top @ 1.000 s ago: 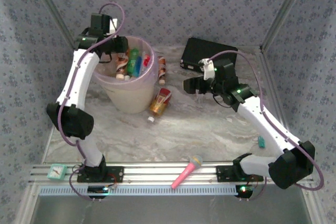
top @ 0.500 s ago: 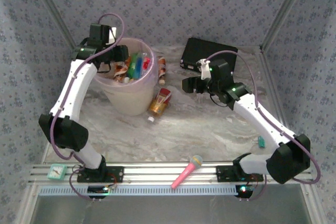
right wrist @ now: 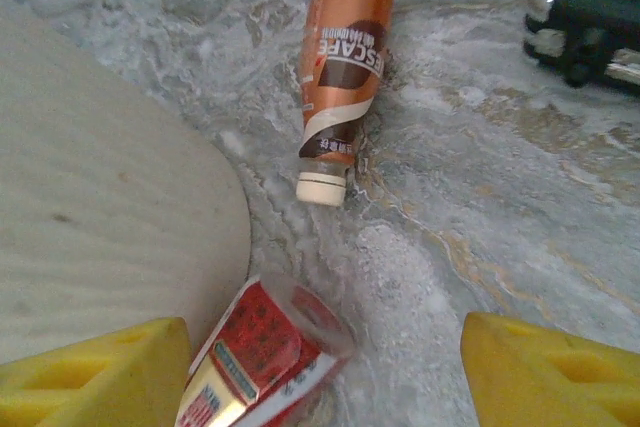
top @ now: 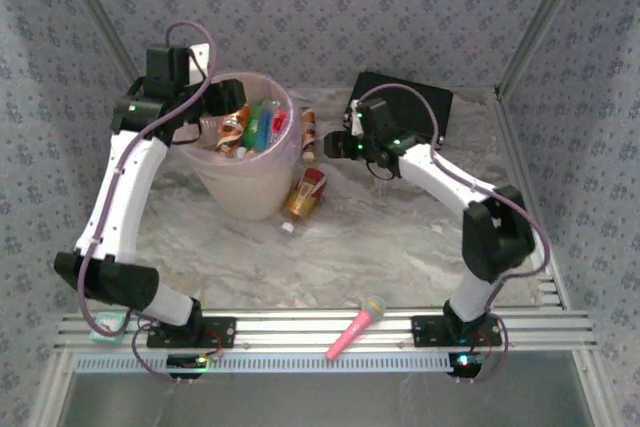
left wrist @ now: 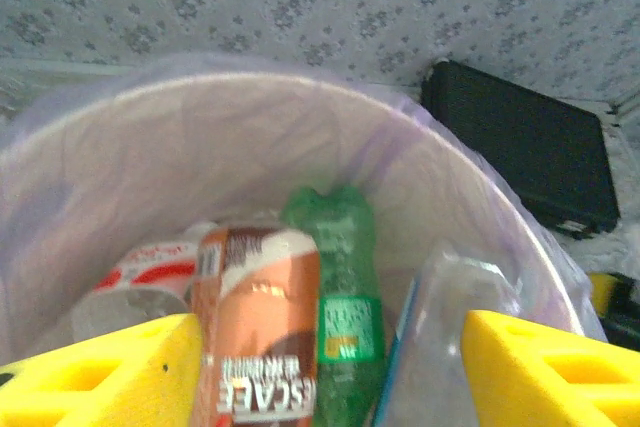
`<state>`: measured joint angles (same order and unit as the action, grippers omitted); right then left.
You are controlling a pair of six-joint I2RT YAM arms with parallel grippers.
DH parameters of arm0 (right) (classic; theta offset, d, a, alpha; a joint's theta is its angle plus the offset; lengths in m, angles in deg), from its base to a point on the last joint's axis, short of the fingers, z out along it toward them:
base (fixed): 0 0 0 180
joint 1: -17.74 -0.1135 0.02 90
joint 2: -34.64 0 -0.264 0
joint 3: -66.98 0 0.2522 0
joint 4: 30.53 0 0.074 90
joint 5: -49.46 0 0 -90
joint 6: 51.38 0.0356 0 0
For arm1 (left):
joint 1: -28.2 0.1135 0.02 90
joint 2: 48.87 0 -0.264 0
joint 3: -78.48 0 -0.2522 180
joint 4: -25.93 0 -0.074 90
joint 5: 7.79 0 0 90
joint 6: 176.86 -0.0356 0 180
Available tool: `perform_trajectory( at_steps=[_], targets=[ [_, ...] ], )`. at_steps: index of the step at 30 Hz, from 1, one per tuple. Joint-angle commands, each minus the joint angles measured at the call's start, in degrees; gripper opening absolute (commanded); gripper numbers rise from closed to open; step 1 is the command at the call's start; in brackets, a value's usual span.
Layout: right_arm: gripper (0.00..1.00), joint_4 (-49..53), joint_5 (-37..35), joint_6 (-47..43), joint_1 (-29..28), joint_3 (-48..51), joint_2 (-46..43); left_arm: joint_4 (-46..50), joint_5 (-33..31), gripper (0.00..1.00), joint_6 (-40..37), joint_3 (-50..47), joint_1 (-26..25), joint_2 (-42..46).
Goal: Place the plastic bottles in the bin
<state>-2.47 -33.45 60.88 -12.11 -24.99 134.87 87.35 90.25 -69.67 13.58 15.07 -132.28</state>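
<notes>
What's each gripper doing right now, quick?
Left gripper: open, empty, above the bin.
Right gripper: open, empty, over a red-labelled bottle lying on the table.

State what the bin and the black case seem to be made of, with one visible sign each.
Bin: probably thin plastic, pale pink, translucent; light shows through its wall. Case: matt black, sharp-edged with shiny fittings, so perhaps hard plastic or covered board; the look leaves it open.
</notes>
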Motion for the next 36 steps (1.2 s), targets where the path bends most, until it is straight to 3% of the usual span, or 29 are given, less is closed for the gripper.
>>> perform_trajectory(
  at_steps=[1,8,13,23,28,36],
  targets=[
    [0.72,0.3,-3.6,0.0,-1.5,-6.0,6.1,-2.8,4.1,0.71,3.2,-2.8,0.3,5.1],
    [0.66,4.7,-6.3,1.5,-3.1,-19.3,22.2,-3.3,8.1,0.80,6.1,-4.3,0.3,8.6],
    [0.72,7.6,-6.5,1.8,-4.1,-27.8,30.8,-3.4,8.7,0.83,6.3,-3.9,0.4,8.7],
    [0.71,10.5,-8.1,3.6,-3.7,-36.0,40.0,-3.9,8.8,0.85,5.7,-4.7,0.6,9.7],
    [0.64,8.7,-8.9,3.9,-3.2,-35.6,40.4,-5.3,10.4,0.85,6.5,-5.5,0.8,9.9],
    [0.43,6.6,-9.9,3.2,-2.6,-31.6,36.6,-8.4,12.7,0.85,9.6,-7.5,0.9,11.0]
  ],
)
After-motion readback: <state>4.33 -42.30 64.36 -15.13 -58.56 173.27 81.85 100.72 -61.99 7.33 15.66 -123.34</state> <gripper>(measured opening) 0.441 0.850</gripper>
